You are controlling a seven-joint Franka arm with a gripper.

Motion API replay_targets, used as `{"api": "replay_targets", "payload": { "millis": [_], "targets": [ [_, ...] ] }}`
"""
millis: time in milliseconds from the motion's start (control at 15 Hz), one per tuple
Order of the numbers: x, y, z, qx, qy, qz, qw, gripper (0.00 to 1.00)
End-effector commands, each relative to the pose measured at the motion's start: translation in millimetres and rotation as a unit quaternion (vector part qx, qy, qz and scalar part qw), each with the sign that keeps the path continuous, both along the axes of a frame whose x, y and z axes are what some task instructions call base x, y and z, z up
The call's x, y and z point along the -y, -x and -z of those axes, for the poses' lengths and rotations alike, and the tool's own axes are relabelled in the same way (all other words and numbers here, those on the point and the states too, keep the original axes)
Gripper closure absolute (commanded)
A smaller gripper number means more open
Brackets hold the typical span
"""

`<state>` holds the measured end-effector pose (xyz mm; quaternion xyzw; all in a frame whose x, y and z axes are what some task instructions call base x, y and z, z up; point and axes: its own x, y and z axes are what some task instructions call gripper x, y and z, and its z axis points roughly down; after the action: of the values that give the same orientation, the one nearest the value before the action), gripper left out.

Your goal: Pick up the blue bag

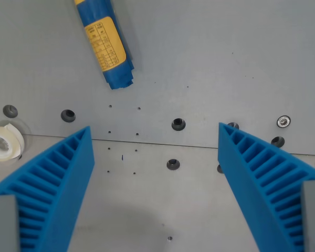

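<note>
Hovering with your gripper (155, 142) spread wide, holding nothing. Blue bag (107, 42) lies on the surface (226, 63) at the wrist view's upper left, well apart from both fingers. Approach and grasp remain.

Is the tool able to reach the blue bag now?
Probably yes. The tool is open, and only bare table lies between it and the blue bag, up-left.

Glossy crinkled plastic blue bag (109, 44) with paper label (106, 43); matt grey metal table (210, 58).
</note>
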<state>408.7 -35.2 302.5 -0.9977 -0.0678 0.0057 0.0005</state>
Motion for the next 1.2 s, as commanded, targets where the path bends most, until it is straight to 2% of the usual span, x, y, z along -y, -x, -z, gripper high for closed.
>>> {"api": "replay_targets", "payload": {
  "millis": [67, 667, 1200],
  "targets": [
    [0.0, -0.1, -2.0, 0.003, 0.0, 0.0, 1.0, 0.0],
    [-2.5, -3.1, 2.4, 0.003, 0.0, -0.004, 1.0, 0.0],
    [-12.4, -14.5, 19.1, 0.005, -0.002, -0.019, 0.9998, 0.0]
  ]
}}
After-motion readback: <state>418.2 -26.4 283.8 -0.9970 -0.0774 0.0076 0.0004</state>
